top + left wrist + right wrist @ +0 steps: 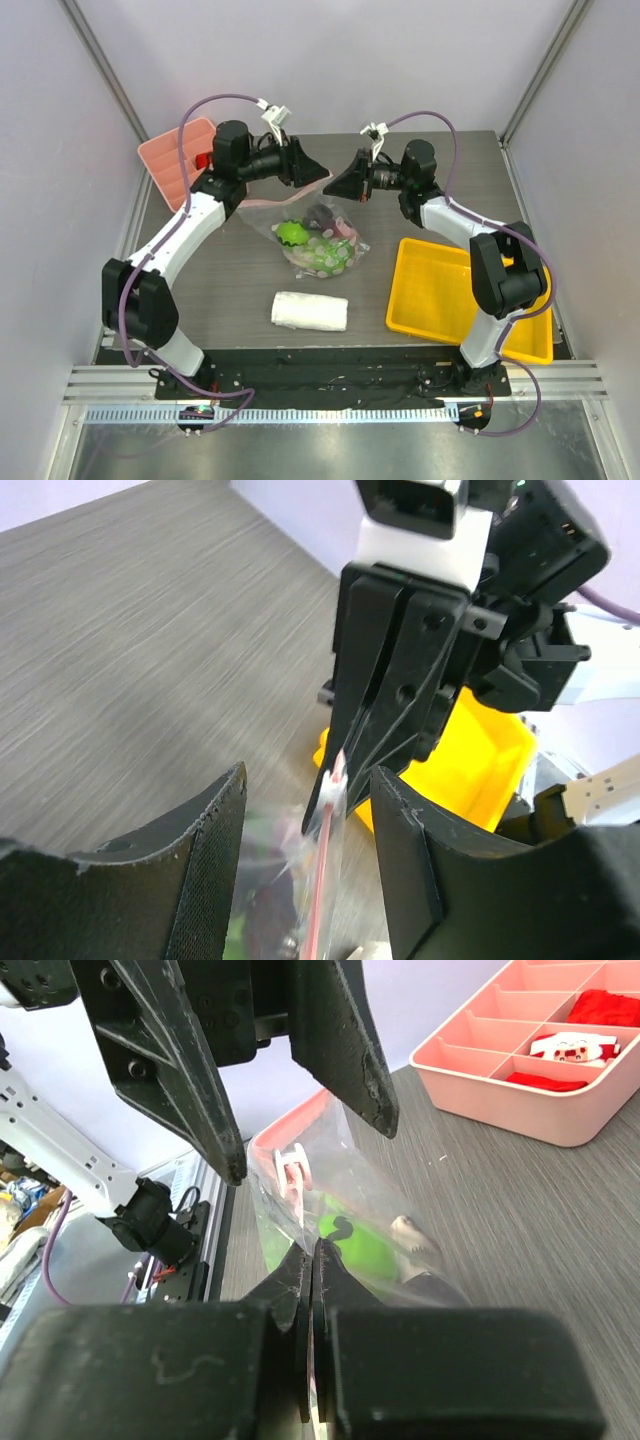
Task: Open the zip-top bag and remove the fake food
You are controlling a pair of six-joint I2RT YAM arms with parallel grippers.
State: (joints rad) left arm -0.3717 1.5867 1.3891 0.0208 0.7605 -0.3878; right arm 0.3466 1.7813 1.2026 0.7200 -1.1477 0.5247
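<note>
Currently, the zip-top bag [268, 214] lies at the table's centre, its mouth lifted toward twelve o'clock between the two arms. The right gripper [311, 1257] is clamped tight on a fold of the clear plastic just below the pink zip strip [318, 890], probably to anchor the bag. The left gripper [312, 776] is half open, straddling the strip near its white slider [336, 784] and touching nothing, seemingly lined up to pinch the opposite lip. The fake food [318, 248], including a green striped ball [356, 1246], is inside. A yellow tray [420, 292] waits at four o'clock.
</note>
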